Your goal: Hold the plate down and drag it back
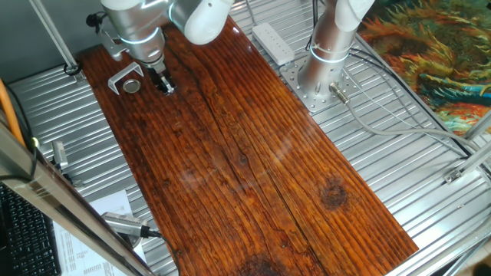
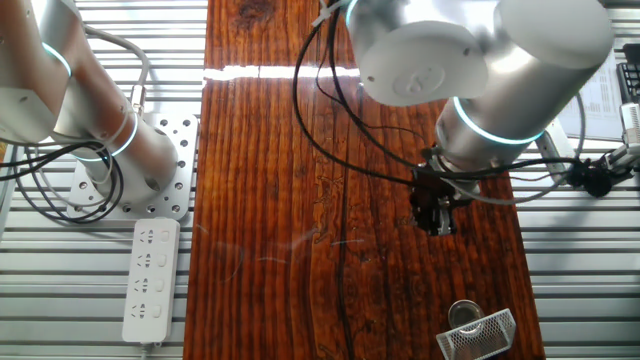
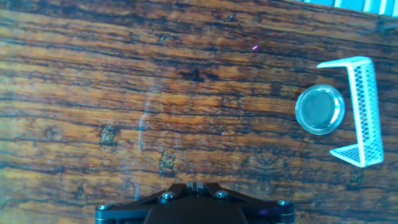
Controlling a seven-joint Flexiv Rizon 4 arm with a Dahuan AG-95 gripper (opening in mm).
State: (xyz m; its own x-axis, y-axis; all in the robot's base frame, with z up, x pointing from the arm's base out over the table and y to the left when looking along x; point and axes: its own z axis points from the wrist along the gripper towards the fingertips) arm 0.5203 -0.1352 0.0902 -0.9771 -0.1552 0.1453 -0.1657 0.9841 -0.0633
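The jaws (image 1: 164, 84) point straight down at the table (image 1: 253, 169), their dark tip well above the wood; they are pressed together. They pinch nothing. Above them the arm's silvery wrist (image 1: 138, 27) stands upright in the upper left of one fixed view, and in the other fixed view the same thick joint fills the upper right, with the jaws (image 2: 437, 215) hanging below it at right of centre.

The plate (image 1: 132, 86) lies flat on the table just to the left of the jaws in one fixed view, apart from them. It is a small round metal disc with a bright rim and a duller centre. In the hand view the plate (image 3: 319, 109) sits at the right, inside the open side of a pale, U-shaped mesh bracket (image 3: 360, 112) that wraps around it on three sides; contact between the two cannot be told. In the other fixed view the plate (image 2: 463, 314) and bracket (image 2: 480, 336) are at the lower right.

The table is dark reddish wood, strongly grained and glossy.
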